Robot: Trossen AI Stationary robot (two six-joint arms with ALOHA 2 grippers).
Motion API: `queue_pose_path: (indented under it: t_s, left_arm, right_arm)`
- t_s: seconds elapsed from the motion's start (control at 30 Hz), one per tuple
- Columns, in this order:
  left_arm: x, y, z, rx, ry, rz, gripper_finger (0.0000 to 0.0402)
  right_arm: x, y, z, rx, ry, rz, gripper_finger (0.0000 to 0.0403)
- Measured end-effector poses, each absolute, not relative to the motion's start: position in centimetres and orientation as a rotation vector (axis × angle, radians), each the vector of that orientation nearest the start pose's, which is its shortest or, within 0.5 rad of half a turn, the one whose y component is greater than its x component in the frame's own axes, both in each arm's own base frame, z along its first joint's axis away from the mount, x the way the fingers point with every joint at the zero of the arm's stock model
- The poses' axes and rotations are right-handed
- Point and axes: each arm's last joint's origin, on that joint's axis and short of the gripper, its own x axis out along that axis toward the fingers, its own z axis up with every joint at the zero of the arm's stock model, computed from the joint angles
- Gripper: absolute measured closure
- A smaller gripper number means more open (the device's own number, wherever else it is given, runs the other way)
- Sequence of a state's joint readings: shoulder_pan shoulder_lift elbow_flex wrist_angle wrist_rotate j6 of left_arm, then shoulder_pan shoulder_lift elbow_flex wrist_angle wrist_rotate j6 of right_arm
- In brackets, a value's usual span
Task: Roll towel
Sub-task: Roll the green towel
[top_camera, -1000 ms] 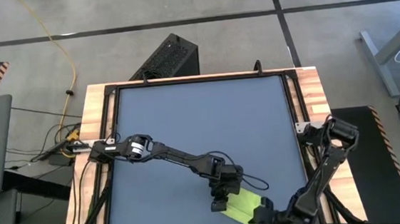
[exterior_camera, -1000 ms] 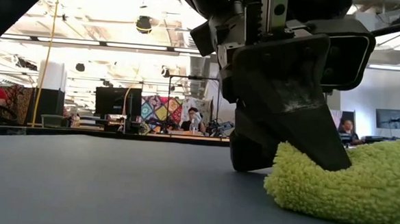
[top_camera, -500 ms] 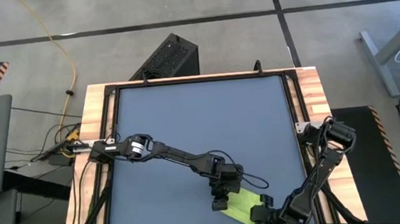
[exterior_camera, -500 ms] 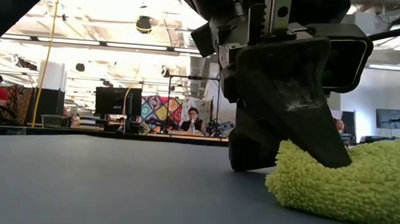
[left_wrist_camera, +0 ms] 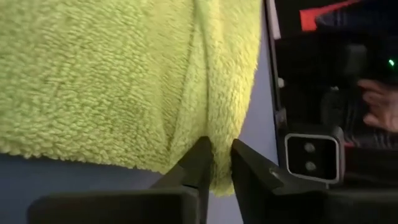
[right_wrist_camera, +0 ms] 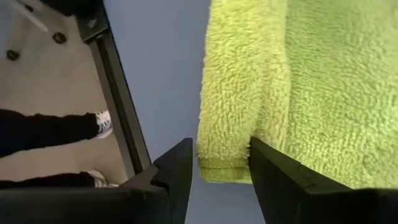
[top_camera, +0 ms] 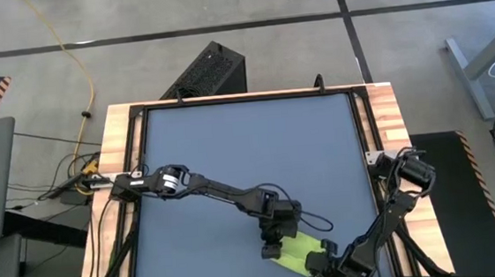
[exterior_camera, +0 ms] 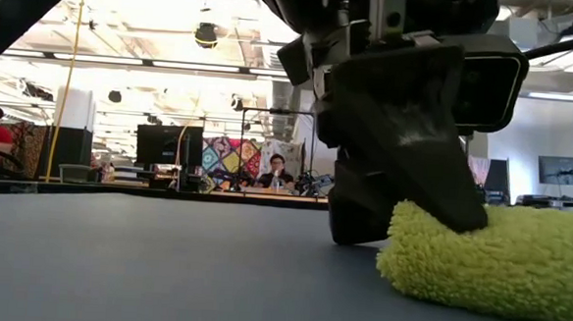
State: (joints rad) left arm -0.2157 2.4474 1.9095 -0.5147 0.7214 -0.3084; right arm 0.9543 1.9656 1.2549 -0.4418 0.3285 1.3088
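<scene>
The lime yellow-green towel (top_camera: 297, 251) lies folded near the table's near edge, right of centre. It also shows in the low view (exterior_camera: 497, 265). My left gripper (top_camera: 273, 243) is at the towel's left end, nearly shut on the cloth (left_wrist_camera: 124, 81). My right gripper (top_camera: 322, 261) is at the towel's near right end, with its fingers on either side of a thick hemmed edge (right_wrist_camera: 224, 167). My left gripper pinches a raised fold of the towel (left_wrist_camera: 208, 134) at its edge between its two fingers. The fingers slant down from above onto the towel's left end (exterior_camera: 431, 222). The towel lies on the table. My right gripper holds the towel's folded, hemmed edge (right_wrist_camera: 225, 163) between its two fingers; several layers fill the gap. The rest of the towel lies on the table.
The table's black frame rail (right_wrist_camera: 118, 106) runs close beside my right gripper. A person's shoes (right_wrist_camera: 102, 124) show on the floor beyond it. The blue-grey table top (top_camera: 249, 156) stretches to the left and far side. People sit in the room behind (exterior_camera: 276, 170).
My right arm has come down, and its gripper has turned a little at the towel. In the low view the towel's right part has sunk very slightly. My left gripper has tipped slightly.
</scene>
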Motion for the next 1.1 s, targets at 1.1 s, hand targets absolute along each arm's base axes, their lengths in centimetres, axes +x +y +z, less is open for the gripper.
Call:
queue_pose_path:
  t_s: [1.1]
  left_arm:
    - [46.1, -21.1, 18.8, 0.647, 0.698, -0.783, 0.0303]
  right_arm:
    - [22.6, 31.4, 14.6, 0.643, 1.069, -0.189, 0.0362]
